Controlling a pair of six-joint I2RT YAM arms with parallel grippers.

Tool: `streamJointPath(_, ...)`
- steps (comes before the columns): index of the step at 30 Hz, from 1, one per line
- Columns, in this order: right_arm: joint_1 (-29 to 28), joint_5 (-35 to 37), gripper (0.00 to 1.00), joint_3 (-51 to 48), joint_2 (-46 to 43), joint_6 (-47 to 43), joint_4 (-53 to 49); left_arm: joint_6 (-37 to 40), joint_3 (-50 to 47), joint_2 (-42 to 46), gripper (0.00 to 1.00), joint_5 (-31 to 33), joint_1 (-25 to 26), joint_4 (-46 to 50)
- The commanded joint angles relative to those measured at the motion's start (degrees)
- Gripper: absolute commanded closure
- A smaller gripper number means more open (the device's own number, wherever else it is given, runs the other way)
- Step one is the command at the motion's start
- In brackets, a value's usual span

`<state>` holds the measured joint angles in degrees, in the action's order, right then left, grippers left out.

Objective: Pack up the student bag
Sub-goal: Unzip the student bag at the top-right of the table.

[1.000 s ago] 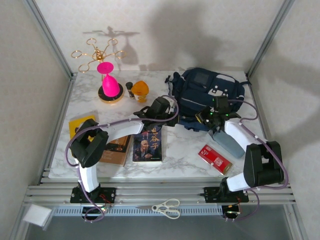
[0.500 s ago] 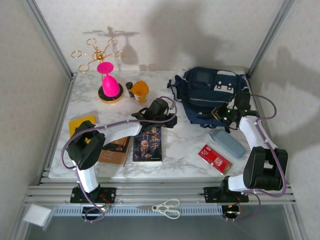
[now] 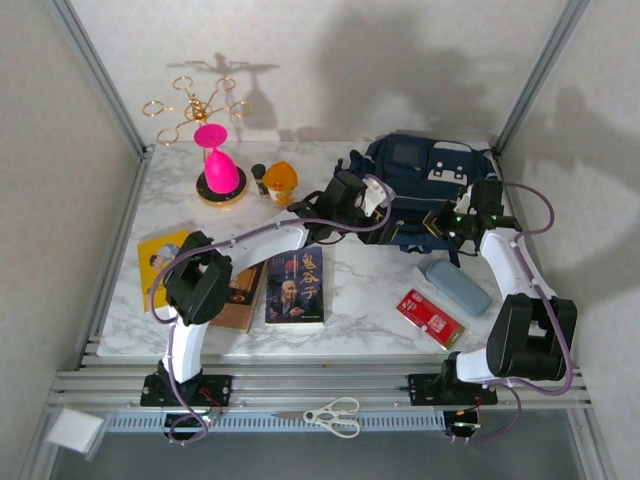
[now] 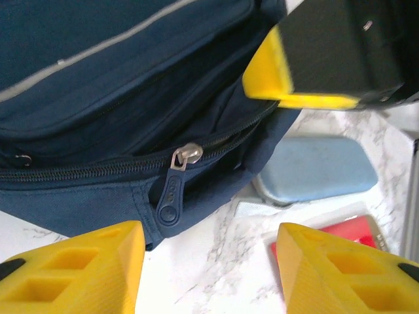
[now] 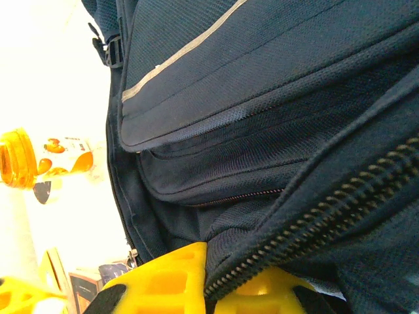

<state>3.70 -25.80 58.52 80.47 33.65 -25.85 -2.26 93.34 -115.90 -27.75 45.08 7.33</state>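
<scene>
Marble-patterned table: work surface. Navy student bag: far right of the table, front pockets facing up. Left gripper: yellow fingers wide apart, held close to the bag's near edge without touching it, facing the blue zip pull. Right gripper: at the bag's near right corner, fingers drawn together on the zip-edged fabric and seemingly pinching it, though the contact is half hidden. Illustrated book: flat, centre front. Grey-blue case: just beside the bag's near edge. Red packet: near the case, towards the front.
</scene>
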Motion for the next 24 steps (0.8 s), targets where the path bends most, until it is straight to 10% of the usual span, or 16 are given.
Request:
streamJointPath(1,-0.3,-3.4,1.0,2.9,-0.4,-1.4,0.9,4.3,4.4,-2.9,0.43,-1.6,0.5,5.1)
streamJointPath(11,-0.3,-4.2,1.0,2.6,-0.2,-1.1,1.7,4.2,13.0,-10.1,0.49,4.4,1.3,8.9)
streamJointPath(24,-0.3,-3.9,1.0,2.7,0.4,-1.7,1.7,2.9,17.0,-14.4,0.81,5.1,1.3,7.8)
